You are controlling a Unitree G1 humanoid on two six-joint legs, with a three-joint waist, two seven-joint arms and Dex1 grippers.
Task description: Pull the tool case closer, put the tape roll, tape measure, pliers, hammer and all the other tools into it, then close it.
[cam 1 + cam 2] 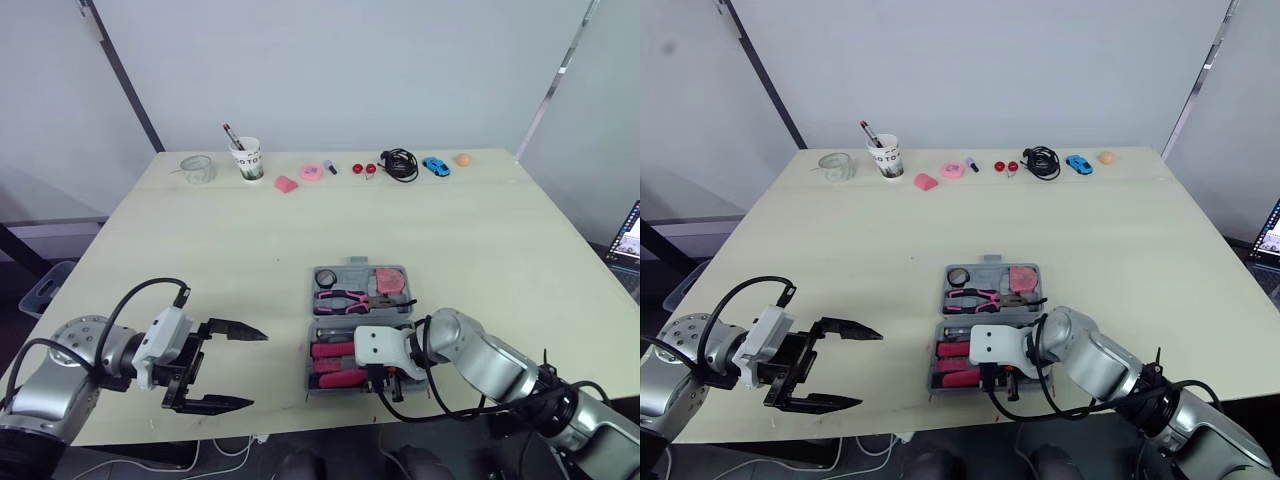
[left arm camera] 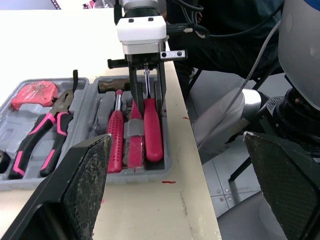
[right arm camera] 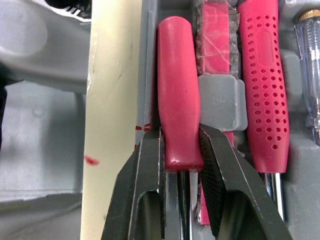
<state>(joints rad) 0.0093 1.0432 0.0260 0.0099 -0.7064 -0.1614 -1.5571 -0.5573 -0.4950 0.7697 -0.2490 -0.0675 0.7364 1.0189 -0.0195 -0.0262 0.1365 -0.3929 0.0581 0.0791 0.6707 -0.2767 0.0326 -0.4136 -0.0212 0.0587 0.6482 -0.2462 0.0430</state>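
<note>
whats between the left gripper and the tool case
Only bare table. In the left eye view the open left gripper hovers apart from the tool case, with no tool between them.

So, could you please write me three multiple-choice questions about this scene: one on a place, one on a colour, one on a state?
1. In the open grey plastic tool case, the pink-handled pliers lie in: A the far half; B the near half; C neither.
2. The handle of the screwdriver clasped by the right gripper is: A blue; B red; C yellow.
3. The left gripper is: A open; B shut empty; C shut on pliers.
Answers: 1 A, they lie beyond the hinge; 2 B, plain in the right wrist view; 3 A, its tips stand far apart.
</note>
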